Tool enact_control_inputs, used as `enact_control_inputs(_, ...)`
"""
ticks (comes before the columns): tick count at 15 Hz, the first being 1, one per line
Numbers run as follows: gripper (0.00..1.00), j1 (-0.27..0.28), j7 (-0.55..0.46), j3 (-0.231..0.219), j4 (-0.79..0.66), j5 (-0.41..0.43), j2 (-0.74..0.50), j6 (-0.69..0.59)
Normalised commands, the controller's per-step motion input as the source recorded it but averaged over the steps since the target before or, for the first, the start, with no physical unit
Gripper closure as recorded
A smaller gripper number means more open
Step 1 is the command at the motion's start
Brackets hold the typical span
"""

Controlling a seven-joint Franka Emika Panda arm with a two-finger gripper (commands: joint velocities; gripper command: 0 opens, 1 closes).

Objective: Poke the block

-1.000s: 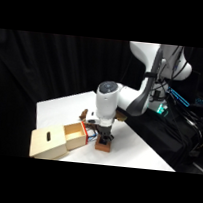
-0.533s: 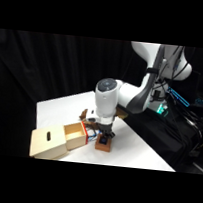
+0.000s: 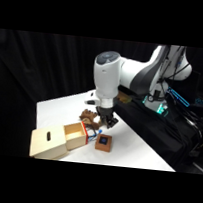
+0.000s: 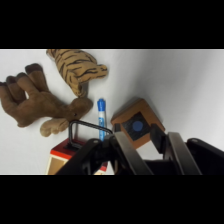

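The block (image 3: pixel 104 142) is a small orange-brown cube with a dark blue square on top, standing on the white table just right of the wooden box. In the wrist view the block (image 4: pixel 135 125) lies just beyond the fingertips. My gripper (image 3: pixel 107 122) hangs a little above and behind it, not touching. The gripper (image 4: pixel 150 147) is open, and its two fingers (image 4: pixel 126 150) are spread apart with nothing held between them.
A pale wooden box with a slot (image 3: pixel 47 142) sits at the front left, with a smaller open box (image 3: pixel 76 135) against it. A brown plush toy (image 4: pixel 35 102), a tiger-striped plush (image 4: pixel 77 67) and a blue pen (image 4: pixel 101 112) lie close behind the block. A red-and-white object (image 4: pixel 62 156) sits by the left finger.
The arm has risen, lifting the gripper from right at the block to a short way above it. The block stays in about the same place.
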Motion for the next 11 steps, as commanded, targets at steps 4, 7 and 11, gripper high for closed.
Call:
enact_control_inputs(4, 0.0, -0.081, -0.14, 0.058, 0.02, 0.122, -0.29, -0.31)
enact_control_inputs(7, 0.0, -0.084, -0.13, 0.053, 0.05, 0.127, -0.22, -0.27)
enact_control_inputs(11, 0.0, -0.086, -0.09, 0.041, 0.06, 0.134, -0.16, -0.2)
